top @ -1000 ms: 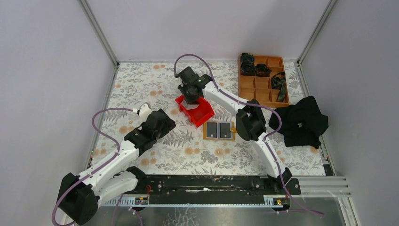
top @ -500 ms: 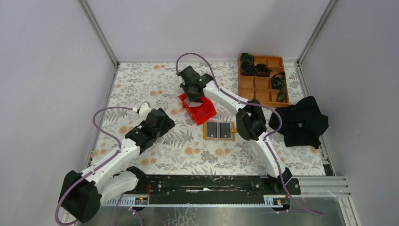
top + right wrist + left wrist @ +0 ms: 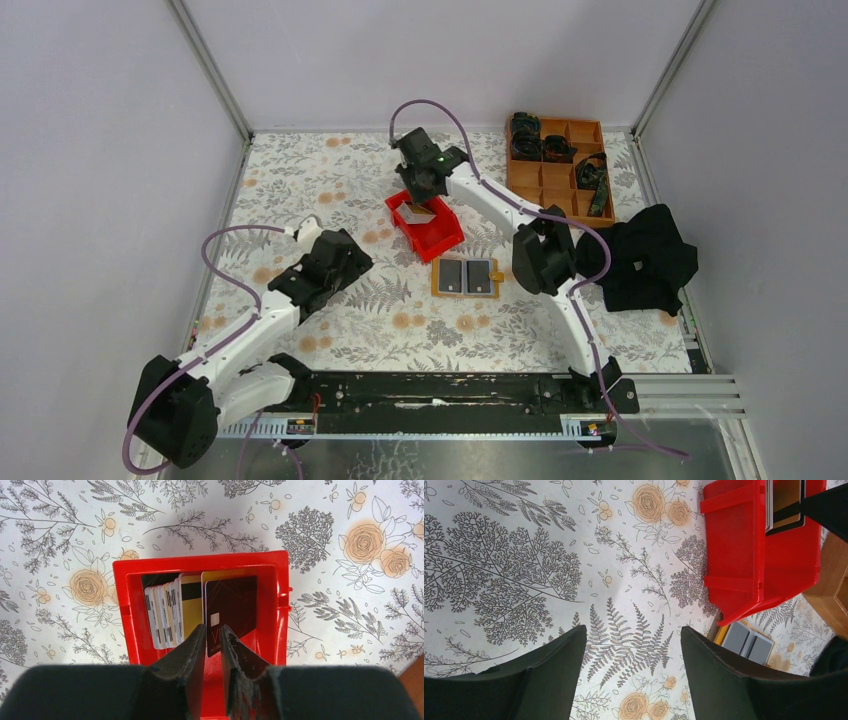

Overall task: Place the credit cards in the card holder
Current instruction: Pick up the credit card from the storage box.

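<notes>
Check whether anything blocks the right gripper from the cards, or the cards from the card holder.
Nothing visible. The right gripper is at the dark red card in the red bin; only tablecloth separates bin and card holder.

I'm running this from afar in a lab test cell: plain pale walls [image 3: 100, 150] and aluminium posts [image 3: 212, 70] box in the floral-clothed table [image 3: 300, 170], with a black mounting rail [image 3: 440, 390] bolted along the table's near edge.
</notes>
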